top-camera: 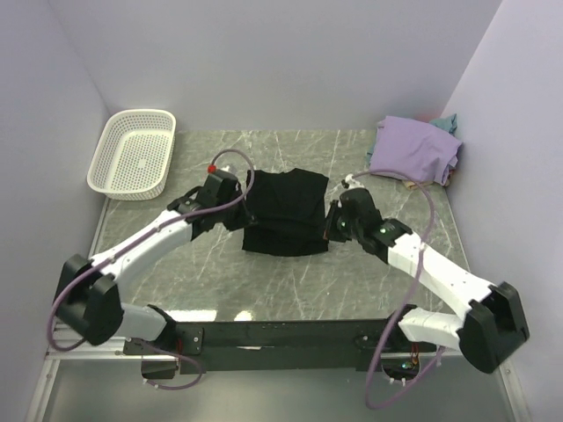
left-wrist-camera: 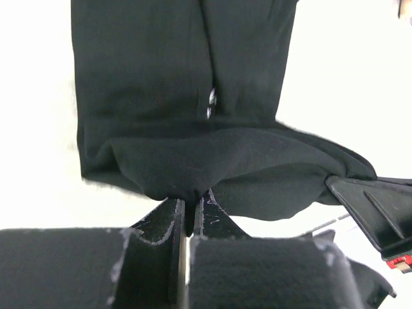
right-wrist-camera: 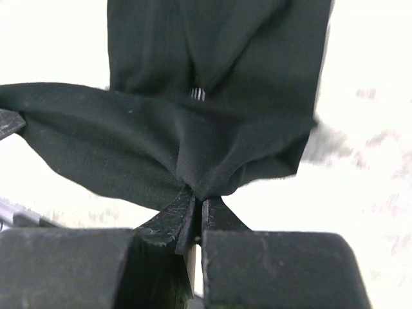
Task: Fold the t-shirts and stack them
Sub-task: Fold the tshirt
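Note:
The black t-shirt (top-camera: pixel 286 211) lies partly folded in the middle of the table, its print hidden. My left gripper (top-camera: pixel 239 214) is shut on its left edge, which bunches between the jaws in the left wrist view (left-wrist-camera: pixel 187 196). My right gripper (top-camera: pixel 331 221) is shut on its right edge, pinched the same way in the right wrist view (right-wrist-camera: pixel 196 193). The lavender t-shirt (top-camera: pixel 413 149) lies crumpled at the back right, with a strip of the teal t-shirt (top-camera: pixel 450 121) behind it.
A white perforated basket (top-camera: pixel 134 151) stands at the back left. The side walls close in on both sides. The black bar carrying the arm bases (top-camera: pixel 281 334) runs along the near edge.

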Controlling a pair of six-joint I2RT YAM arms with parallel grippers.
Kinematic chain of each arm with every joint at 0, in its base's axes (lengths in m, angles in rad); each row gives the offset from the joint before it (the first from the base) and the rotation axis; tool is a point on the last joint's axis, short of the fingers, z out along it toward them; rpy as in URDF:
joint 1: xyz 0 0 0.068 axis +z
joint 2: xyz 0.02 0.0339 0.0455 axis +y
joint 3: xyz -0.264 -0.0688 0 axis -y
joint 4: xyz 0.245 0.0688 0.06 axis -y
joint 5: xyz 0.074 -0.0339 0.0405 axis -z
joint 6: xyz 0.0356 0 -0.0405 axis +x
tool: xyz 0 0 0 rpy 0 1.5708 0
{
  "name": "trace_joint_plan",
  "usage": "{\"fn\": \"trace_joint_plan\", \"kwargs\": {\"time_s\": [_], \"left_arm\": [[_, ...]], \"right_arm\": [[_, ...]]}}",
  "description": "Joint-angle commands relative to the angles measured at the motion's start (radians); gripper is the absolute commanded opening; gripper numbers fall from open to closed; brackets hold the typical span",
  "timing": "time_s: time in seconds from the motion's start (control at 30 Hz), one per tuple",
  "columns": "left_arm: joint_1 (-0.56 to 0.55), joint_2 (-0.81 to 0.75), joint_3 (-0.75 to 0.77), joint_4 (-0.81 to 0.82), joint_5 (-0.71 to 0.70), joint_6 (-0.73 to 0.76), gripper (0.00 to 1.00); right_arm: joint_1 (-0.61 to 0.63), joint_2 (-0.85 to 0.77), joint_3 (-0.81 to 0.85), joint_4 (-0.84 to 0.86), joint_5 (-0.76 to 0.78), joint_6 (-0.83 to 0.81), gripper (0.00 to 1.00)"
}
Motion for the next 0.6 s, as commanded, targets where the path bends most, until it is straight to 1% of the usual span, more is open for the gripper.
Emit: {"fn": "trace_joint_plan", "kwargs": {"time_s": [0.0,0.07,0.23,0.27,0.4,0.57], "left_arm": [[0.053,0.123,0.105,0.085,0.025,0.087,0.01],[0.076,0.171,0.155,0.101,0.037,0.102,0.01],[0.136,0.316,0.264,0.119,0.089,0.142,0.01],[0.156,0.339,0.309,0.119,0.099,0.151,0.01],[0.203,0.468,0.415,0.119,0.134,0.174,0.01],[0.262,0.588,0.544,0.132,0.192,0.188,0.01]], "right_arm": [[-0.079,0.119,0.124,0.067,-0.045,-0.116,0.00],[-0.105,0.170,0.165,0.080,-0.073,-0.138,0.00],[-0.175,0.354,0.318,0.101,-0.148,-0.170,0.00],[-0.184,0.383,0.367,0.097,-0.159,-0.175,0.00],[-0.214,0.531,0.478,0.077,-0.190,-0.192,0.00],[-0.248,0.661,0.610,0.066,-0.222,-0.208,0.00]]}}
